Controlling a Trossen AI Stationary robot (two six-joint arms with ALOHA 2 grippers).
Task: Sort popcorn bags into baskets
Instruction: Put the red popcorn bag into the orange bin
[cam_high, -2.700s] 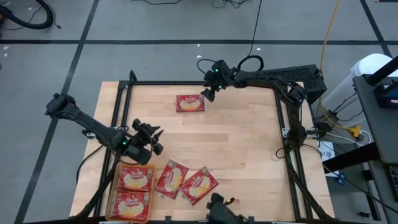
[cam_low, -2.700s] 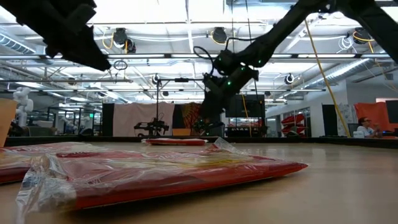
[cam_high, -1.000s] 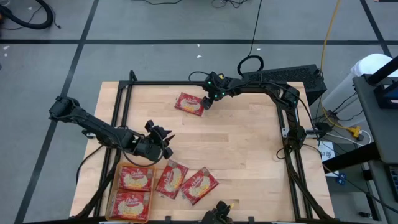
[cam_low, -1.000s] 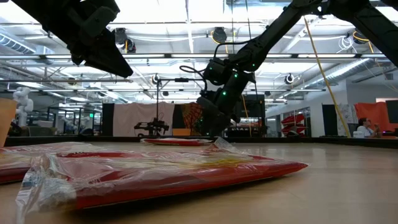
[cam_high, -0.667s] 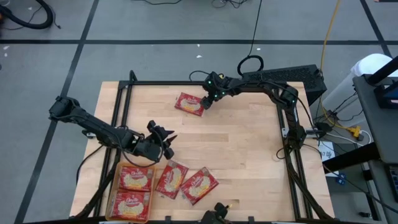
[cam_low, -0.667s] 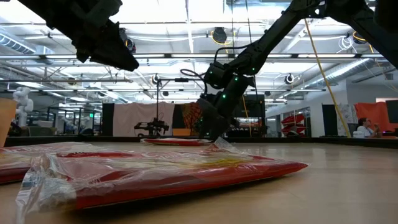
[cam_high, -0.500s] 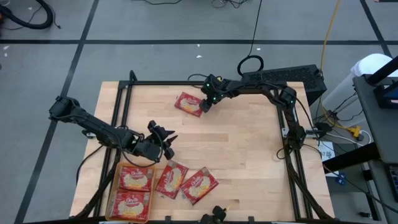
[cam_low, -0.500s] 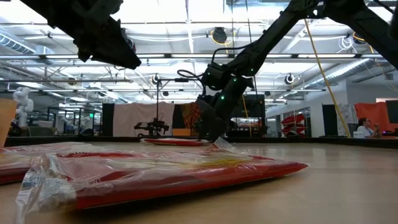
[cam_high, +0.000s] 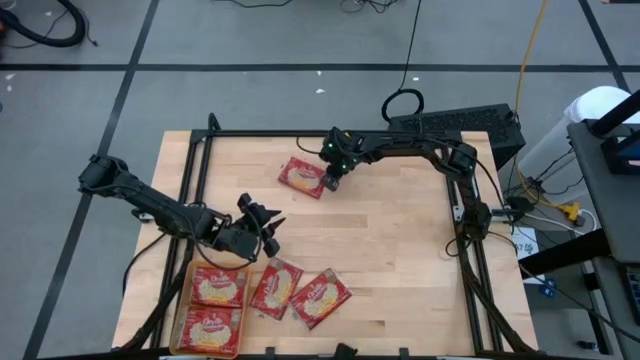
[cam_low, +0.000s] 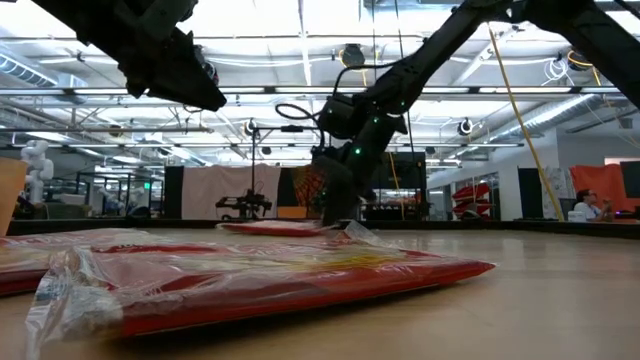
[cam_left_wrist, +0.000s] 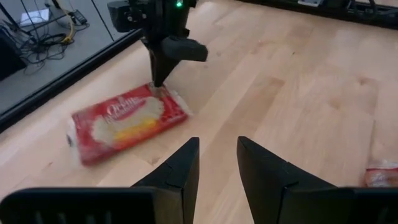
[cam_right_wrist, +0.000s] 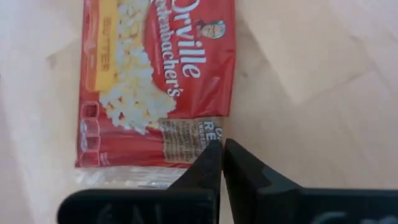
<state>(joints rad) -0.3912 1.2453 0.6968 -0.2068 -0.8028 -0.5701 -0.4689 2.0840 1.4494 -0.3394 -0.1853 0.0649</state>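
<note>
We note the right gripper (cam_high: 331, 182) pinched tight on the 3 o'clock edge of a popcorn bag (cam_high: 303, 176) at the table's 12 o'clock. Left gripper (cam_high: 268, 228) hovers part open and holds nothing, at 12 o'clock of the basket (cam_high: 186, 305).

We see a pale wooden tabletop (cam_high: 380, 250) of planks, edged by a dark metal frame (cam_high: 300, 134). Taking the orange basket (cam_high: 182, 300) at its near left corner as our mark: the basket rests flat on the wood and holds two popcorn bags. Just beside the basket, toward the middle of the near edge, two more bags (cam_high: 275, 288) (cam_high: 320, 297) lie on the bare wood, touching each other. Well apart from the basket, near the far edge, a single bag (cam_high: 302, 176) lies slightly askew on the planks.
</note>
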